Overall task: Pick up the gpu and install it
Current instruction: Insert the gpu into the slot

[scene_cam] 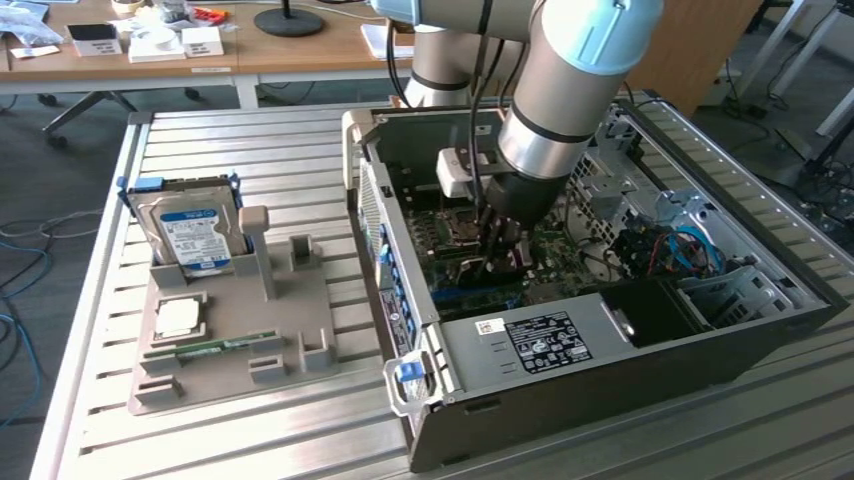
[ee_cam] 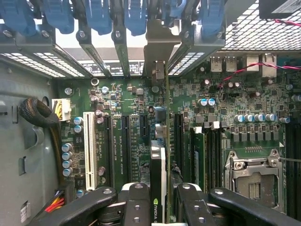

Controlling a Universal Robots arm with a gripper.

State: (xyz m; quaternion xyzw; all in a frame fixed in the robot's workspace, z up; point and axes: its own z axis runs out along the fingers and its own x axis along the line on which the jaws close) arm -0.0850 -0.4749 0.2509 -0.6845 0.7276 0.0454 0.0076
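One card in hand: gripper (ee_cam: 165,207) clamped on the gpu (ee_cam: 164,155), held edge-on above the motherboard (ee_cam: 127,101), its bracket near the rear slot openings. Pickup done; seating not visibly finished. Hard drive (scene_cam: 196,232) sits outside the case (scene_cam: 747,340) in its holder.

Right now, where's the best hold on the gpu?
The upper edge of the gpu, from straight above. It stands on edge over the motherboard slots, so only that thin top edge is free; the claw already straddles it there, a finger on each face.
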